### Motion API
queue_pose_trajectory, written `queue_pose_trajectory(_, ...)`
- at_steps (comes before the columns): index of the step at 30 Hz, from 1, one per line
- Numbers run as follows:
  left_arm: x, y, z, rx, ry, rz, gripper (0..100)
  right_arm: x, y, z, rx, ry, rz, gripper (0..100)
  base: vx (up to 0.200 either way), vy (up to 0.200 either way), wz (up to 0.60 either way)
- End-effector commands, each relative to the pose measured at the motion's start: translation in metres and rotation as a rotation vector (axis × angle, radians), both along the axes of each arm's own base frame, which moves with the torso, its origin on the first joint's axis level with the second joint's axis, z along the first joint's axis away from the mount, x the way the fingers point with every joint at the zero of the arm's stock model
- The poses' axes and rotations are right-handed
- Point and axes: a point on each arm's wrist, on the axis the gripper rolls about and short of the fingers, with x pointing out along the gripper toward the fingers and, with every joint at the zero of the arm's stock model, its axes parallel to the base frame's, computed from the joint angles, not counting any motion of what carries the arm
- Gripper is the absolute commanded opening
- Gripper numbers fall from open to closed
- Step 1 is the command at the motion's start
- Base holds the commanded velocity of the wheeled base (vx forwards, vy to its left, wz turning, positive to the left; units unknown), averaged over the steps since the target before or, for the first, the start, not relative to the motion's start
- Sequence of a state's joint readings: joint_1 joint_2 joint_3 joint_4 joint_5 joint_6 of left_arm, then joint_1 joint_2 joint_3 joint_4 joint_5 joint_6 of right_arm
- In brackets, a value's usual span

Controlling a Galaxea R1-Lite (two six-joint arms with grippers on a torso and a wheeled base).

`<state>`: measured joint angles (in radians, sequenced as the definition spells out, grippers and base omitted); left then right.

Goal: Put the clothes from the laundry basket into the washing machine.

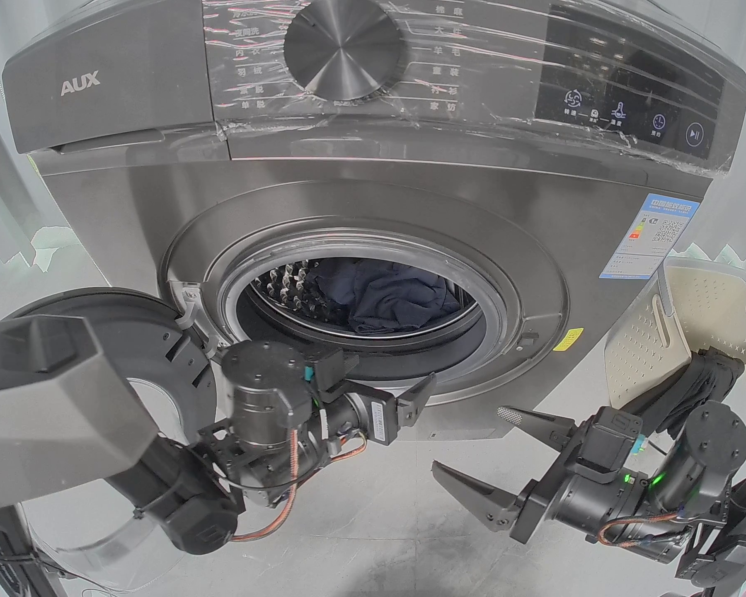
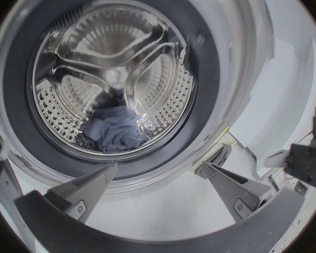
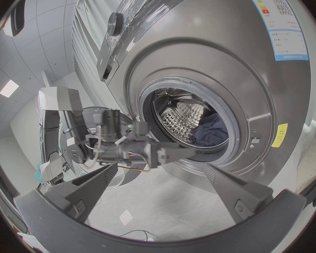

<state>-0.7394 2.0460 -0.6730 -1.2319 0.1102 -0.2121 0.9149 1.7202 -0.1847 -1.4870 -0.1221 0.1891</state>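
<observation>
Left pincer point(image 2: 159, 168) and right pincer point(image 1: 472, 441) spread, empty. Right should seize dark garment point(image 1: 695, 385) draped over white perforated laundry basket point(image 1: 638, 346) mid-fold.

Floor point(image 1: 365, 532): was pale grey, mottled.
Ceiling point(image 3: 51, 21): was panelled, with one lit light panel point(image 3: 8, 88).
Curtain point(image 3: 91, 7): hung pale, pleated.

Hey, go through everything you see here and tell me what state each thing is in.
Washing machine door: open, swung to the left.
Drum: holds a blue garment.
Left claw: open, empty, facing the drum opening.
Right claw: open, empty.
Laundry basket: dark clothes draped over its rim.
</observation>
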Motion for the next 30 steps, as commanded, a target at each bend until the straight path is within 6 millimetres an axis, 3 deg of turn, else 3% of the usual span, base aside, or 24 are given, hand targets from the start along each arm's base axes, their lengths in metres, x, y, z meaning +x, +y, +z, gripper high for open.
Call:
queue_pose_trajectory(1, -0.058, 0.043, 0.052, -0.096, -0.09, -0.019, 100, -0.014, -0.023, 0.014, 0.043, -0.034, -0.017, 100, 0.0, 0.0, 0.0)
queue_pose_trajectory(6, -0.098, 0.082, 0.067, -0.129, -0.128, -0.018, 100, -0.021, -0.053, 0.016, 0.051, -0.047, -0.087, 100, 0.0, 0.0, 0.0)
queue_pose_trajectory(13, -0.128, 0.116, 0.071, -0.144, -0.161, 0.037, 100, -0.021, -0.085, 0.023, 0.053, -0.086, -0.233, 100, 0.0, 0.0, 0.0)
queue_pose_trajectory(23, -0.138, 0.153, 0.069, -0.065, -0.25, 0.182, 100, -0.03, -0.114, 0.026, -0.013, -0.094, -0.364, 100, 0.0, 0.0, 0.0)
queue_pose_trajectory(30, -0.159, 0.169, 0.068, -0.066, -0.301, 0.2, 100, -0.034, -0.13, 0.029, -0.013, -0.097, -0.459, 100, -0.2, 0.0, 0.0)
